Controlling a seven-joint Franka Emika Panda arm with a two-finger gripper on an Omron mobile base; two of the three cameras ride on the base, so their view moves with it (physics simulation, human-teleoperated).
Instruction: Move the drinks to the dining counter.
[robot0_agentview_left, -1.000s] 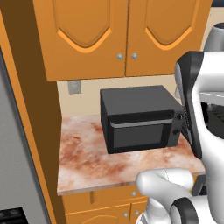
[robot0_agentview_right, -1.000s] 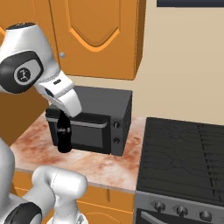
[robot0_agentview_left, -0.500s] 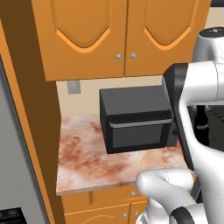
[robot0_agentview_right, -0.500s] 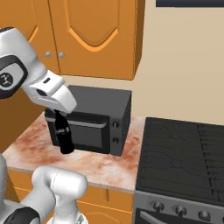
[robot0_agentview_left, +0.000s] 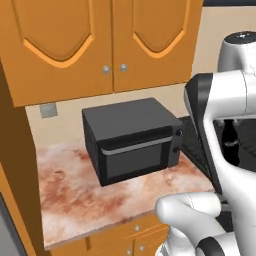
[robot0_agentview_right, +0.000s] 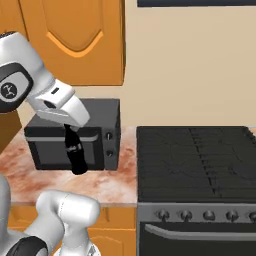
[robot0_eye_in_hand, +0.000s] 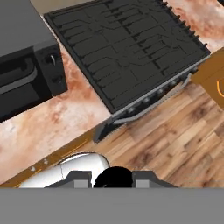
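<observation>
So the tool (robot0_agentview_right: 75, 134) is pinched tight on the neck of the bottle (robot0_agentview_right: 76, 157), which hangs straight below it, clear of the bench (robot0_agentview_right: 107, 182). Long axis is vertical, cap end up inside the tool, base pointing down at the bench. Up top the tool covers the cap, so I can't make out the red; the body just reads as dark.

My read: this is the carry step. The bottle is picked up and now needs hauling over to the dining counter. Next move probably means the base driving or turning away from this wall, keeping the bottle upright and the grip firm so it doesn't swing or slip.

Just behind the tool is the black microwave (robot0_agentview_right: 100, 135). Off to its right side, further along, sits the dark stove (robot0_agentview_right: 195, 160). In the hand view, wood floor (robot0_eye_in_hand: 175, 131) shows beyond the stove's front edge.
</observation>
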